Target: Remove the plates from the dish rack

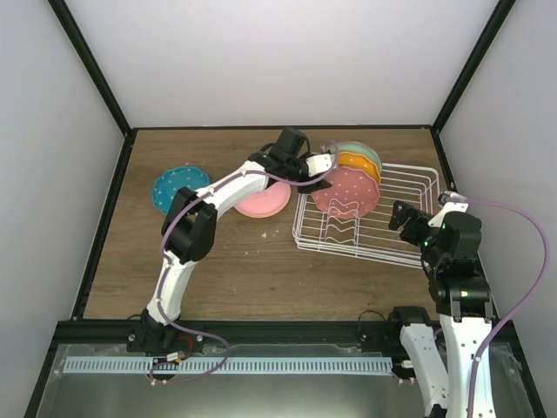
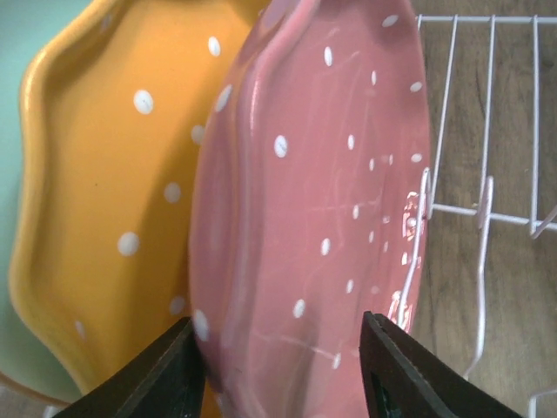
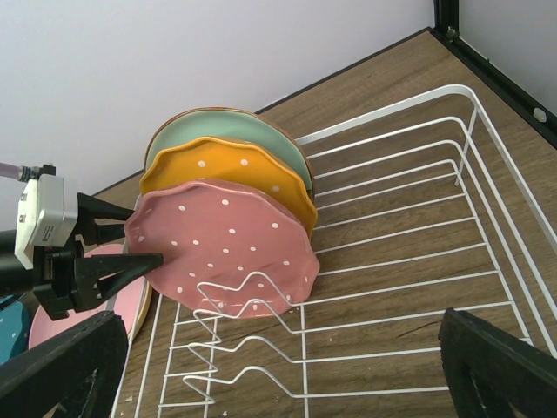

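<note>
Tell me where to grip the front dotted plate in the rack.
Pinch the dotted plate's left rim from the dish rack's left side, one finger per face. It stands on edge with the orange plate close behind, so only the rim is free. The half-open left end effector straddles it.

Lab test cell: white panels point(image 1: 287, 52), black frame point(image 1: 94, 70).

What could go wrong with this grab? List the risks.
1. The left hand straddles the dotted pink plate with one finger close against the orange plate; closing or lifting may drag that one too.
2. The pink plate's bottom sits behind the wire dividers; pulling sideways could snag it.
</note>
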